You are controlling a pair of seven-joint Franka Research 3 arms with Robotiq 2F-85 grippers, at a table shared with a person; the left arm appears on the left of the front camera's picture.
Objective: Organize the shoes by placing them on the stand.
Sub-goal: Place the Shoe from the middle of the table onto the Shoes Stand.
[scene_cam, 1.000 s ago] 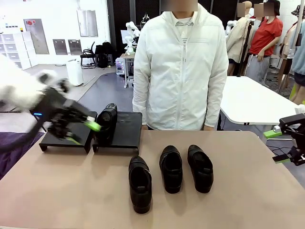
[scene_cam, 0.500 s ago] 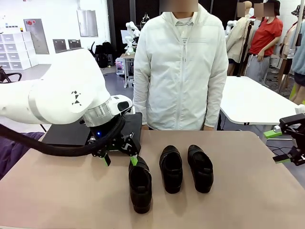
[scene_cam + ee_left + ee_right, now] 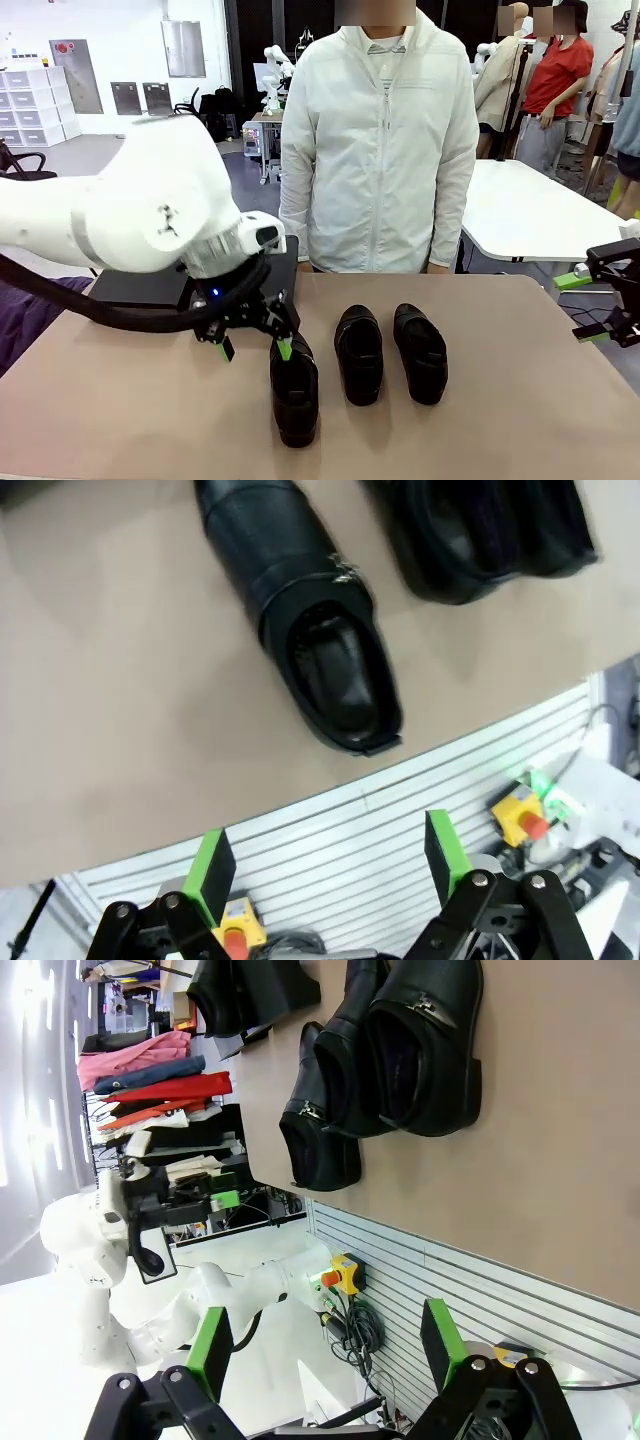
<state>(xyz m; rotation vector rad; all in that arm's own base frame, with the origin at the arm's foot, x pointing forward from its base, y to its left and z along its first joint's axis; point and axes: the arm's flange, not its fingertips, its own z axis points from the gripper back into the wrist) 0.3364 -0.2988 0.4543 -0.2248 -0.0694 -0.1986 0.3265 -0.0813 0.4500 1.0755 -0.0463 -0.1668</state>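
Left gripper [image 3: 256, 348] has swung off the stand [image 3: 135, 287] since a second ago, and it sank a little more in the last half second. I now read it just in front of the stand's right half, above the toe end of the nearest shoe [image 3: 294, 388]. Its jaws are apart and hold nothing. I cannot tell whether a green pad touches the toe.

- The arm's white shell now covers much of the stand.
- The three shoes have not shifted. The nearest one, the middle shoe [image 3: 359, 354] and the outer shoe [image 3: 420, 353] lie in front of the stand and to its right, toes pointing away from me.
- The shoes are glossy black leather with rounded toes and low heels, a band across the top and a small metal bit at its edge.
- The stand is matte black, flat and on short legs. The table [image 3: 120, 420] is dull tan.
- Right gripper [image 3: 587, 308] is unchanged, well right of the stand, spread and empty.
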